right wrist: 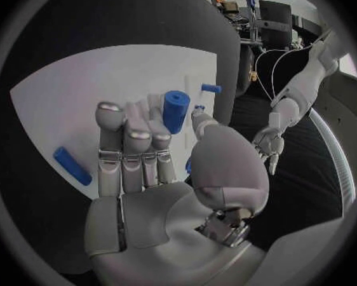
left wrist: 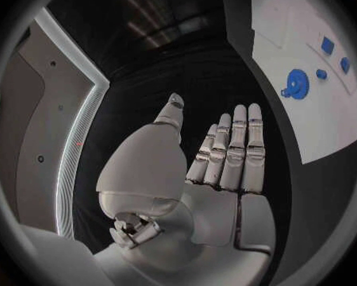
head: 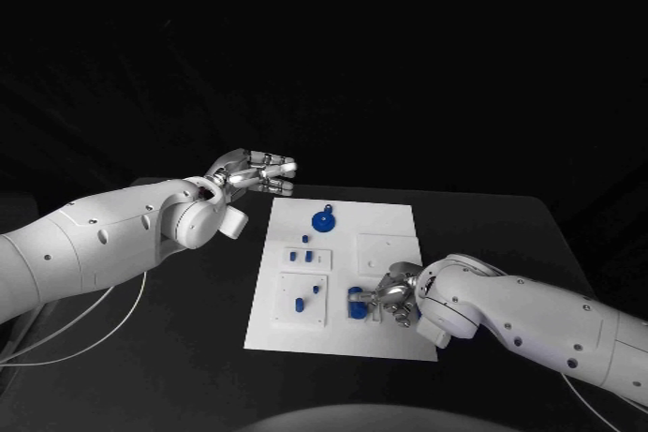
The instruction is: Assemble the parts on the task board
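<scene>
Right now the right hand (head: 393,301) sits low over the near end of the task board (head: 391,218), fingers curled in. A blue cylindrical part (right wrist: 175,110) stands just beyond its fingertips (right wrist: 108,111), long axis running the same way as the fingers; whether thumb and finger pinch it I cannot tell. A second blue part (right wrist: 71,165), oblong, lies flat on the board on the side of the hand away from the thumb, long axis slanted across the fingers. In the head view a blue piece (head: 357,303) sits just beside this hand, in a raised white block on the board.

Left hand (head: 256,173) hovers off the board's far corner over the black surface (head: 176,320), fingers straight, holding nothing. Round blue disc part (head: 324,223) lies nearest it.

Right hand is far nearer the work. Other pockets hold small blue pegs (head: 308,256).
</scene>
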`<state>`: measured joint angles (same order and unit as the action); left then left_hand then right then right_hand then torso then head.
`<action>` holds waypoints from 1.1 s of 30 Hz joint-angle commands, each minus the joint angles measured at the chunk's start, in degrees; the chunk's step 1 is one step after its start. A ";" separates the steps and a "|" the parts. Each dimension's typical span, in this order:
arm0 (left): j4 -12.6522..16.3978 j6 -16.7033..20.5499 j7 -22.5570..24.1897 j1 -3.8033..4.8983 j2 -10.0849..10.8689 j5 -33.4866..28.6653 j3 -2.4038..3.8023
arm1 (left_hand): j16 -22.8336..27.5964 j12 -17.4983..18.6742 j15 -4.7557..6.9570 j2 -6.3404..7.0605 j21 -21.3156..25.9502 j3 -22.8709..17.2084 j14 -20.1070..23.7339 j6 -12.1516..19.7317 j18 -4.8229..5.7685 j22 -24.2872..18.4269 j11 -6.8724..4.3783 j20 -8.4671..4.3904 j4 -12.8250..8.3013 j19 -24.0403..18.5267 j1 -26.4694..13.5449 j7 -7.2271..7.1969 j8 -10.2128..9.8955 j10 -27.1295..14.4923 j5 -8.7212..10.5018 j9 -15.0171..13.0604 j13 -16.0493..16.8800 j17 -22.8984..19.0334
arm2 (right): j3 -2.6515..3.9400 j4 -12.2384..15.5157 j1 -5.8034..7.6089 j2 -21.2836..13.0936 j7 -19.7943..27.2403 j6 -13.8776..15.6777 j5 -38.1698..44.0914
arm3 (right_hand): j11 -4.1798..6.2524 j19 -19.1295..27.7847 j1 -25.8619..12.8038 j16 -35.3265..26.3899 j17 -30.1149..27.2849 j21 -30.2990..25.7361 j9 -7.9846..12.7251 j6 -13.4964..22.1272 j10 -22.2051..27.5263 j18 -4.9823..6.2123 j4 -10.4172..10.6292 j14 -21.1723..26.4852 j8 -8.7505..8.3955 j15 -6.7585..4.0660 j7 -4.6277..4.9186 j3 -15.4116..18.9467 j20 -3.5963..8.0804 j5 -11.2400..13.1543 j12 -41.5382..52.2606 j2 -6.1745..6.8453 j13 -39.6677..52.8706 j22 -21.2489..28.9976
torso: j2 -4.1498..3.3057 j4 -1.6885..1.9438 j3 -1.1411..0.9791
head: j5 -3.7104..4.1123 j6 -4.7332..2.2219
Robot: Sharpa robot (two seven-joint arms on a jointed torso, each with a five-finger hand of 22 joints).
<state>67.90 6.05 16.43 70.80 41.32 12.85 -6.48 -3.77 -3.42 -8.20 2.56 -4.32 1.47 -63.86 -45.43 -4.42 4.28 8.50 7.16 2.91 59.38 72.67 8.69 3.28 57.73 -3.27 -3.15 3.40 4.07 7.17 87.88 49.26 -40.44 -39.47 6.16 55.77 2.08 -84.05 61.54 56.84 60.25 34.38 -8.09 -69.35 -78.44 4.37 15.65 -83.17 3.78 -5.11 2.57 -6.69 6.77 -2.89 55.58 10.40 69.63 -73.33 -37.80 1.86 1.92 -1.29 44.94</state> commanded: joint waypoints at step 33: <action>-0.08 -1.22 0.26 0.03 0.47 0.28 0.03 | 0.29 -0.07 0.02 0.08 0.08 -0.17 0.44 0.42 0.13 -0.03 0.17 0.32 0.48 0.14 -0.08 0.09 -0.17 -0.42 0.16 0.08 0.01 0.04 | -0.09 4.81 -0.16 -5.49 7.80 -5.80 3.20 | 0.45 -2.77 5.32 0.56 1.64 1.13 -7.22 -0.19 -0.14 -0.61 -9.66 -0.14 -0.15 -0.65 -0.30 4.42 0.25 -2.49 0.58 -2.49 0.47 -0.95 | -0.02 -0.03 -0.09 | 0.39 -0.21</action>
<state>67.77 5.79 16.30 70.81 41.83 12.95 -6.48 -3.77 -3.42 -8.20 2.56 -4.32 1.27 -63.87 -45.43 -4.42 4.28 8.70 7.16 3.11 59.38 72.67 8.69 3.28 57.52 -3.27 -3.16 3.40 4.08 7.08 92.55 49.16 -45.89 -33.16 2.66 57.43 2.18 -84.04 66.40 57.14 61.85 35.27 -15.24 -69.21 -78.54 4.37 6.12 -83.38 3.76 -5.30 2.21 -1.88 6.76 -5.18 55.87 8.01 70.05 -74.23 -37.80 1.81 1.86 -0.91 44.65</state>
